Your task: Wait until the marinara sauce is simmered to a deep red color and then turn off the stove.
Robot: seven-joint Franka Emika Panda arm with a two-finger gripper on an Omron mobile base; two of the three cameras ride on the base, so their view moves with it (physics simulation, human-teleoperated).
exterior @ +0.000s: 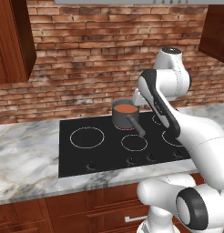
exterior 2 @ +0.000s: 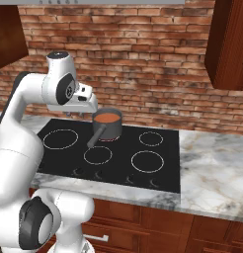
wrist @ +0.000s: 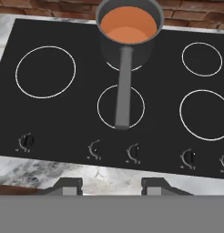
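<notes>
Sauce (wrist: 128, 24) is still orange-red, in the pan (wrist: 127, 48) on the stove's (wrist: 63, 118) rear centre burner, so you wait. Your real handle is a knob (wrist: 133, 152) on the stove's front edge: small, stiff, probably slick, so pinch across it. Gripper (wrist: 112, 185) hovers above that edge, fingers apart, holding nothing.

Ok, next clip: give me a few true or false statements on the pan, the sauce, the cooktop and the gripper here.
1. The saucepan sits on a rear middle burner of the stove. True.
2. The marinara sauce looks orange-red. True.
3. The pan handle points toward the brick wall. False: it points toward the front knobs.
4. The gripper is shut on a knob. False: its fingertips are apart, above the counter's front edge, touching nothing.
5. A lid covers the saucepan. False: it is uncovered, sauce visible.
</notes>
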